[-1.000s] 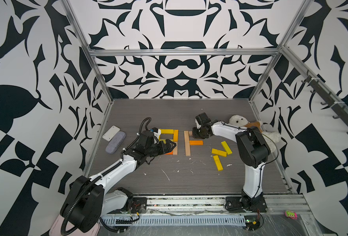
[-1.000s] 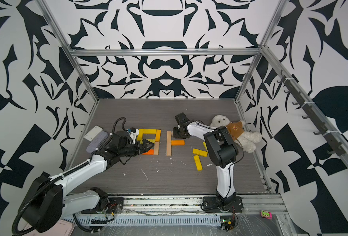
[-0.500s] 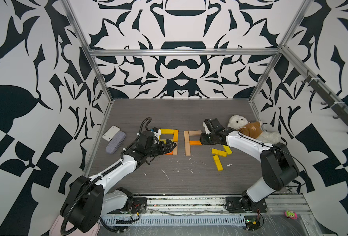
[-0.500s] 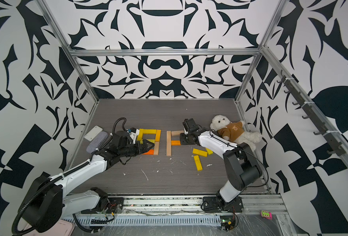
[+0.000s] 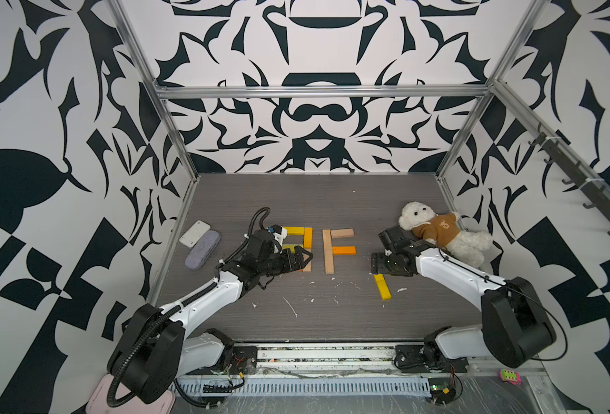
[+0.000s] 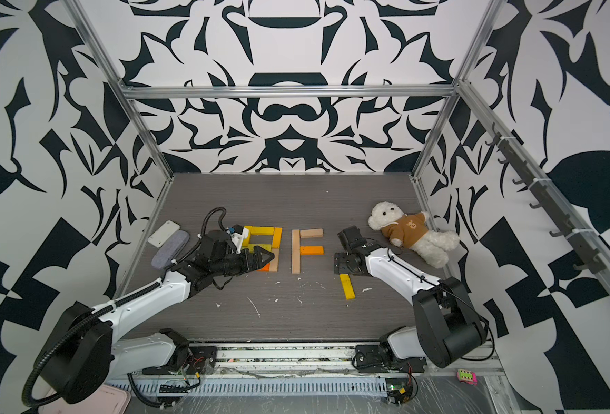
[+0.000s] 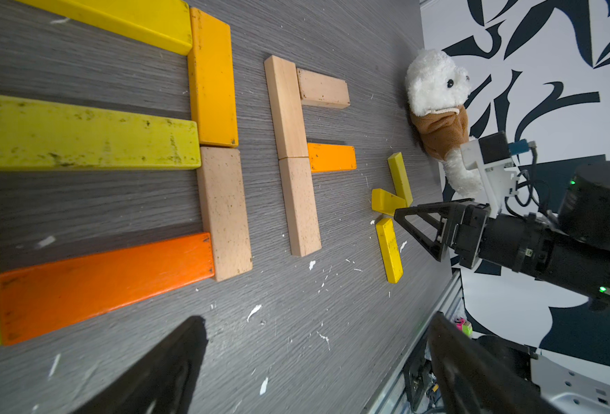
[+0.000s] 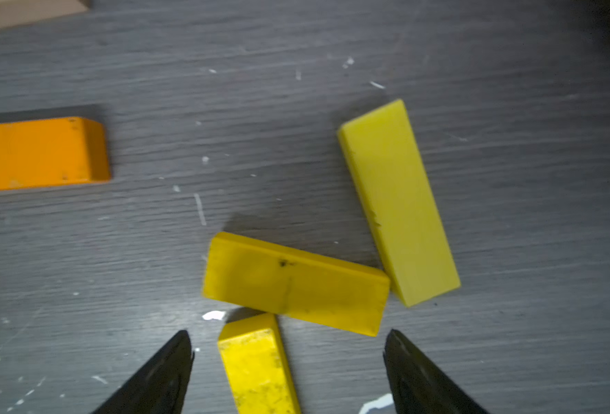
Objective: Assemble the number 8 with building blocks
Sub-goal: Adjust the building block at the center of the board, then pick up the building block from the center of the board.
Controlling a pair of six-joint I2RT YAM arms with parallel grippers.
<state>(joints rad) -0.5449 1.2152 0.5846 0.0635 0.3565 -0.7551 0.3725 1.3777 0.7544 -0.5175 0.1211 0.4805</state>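
Broadly, by size: grey counter (image 5: 332, 322); left arm (image 5: 203, 304), stretched low across it, its left pincer (image 5: 305, 258) spread wide and empty over the near corner of the yellow, orange and tan figure of building blocks (image 7: 92, 283); right arm (image 5: 454, 272), reaching inward with its forearm low, its right pincer (image 8: 287, 337) fingers well apart, gripping nothing. A tan-and-orange partial figure (image 5: 332, 247) lies between the two pincers. Both top views show one loose yellow block (image 5: 382, 286) beside the right pincer; the right wrist view shows three, the middle one (image 8: 296, 283) touching a neighbour's corner.
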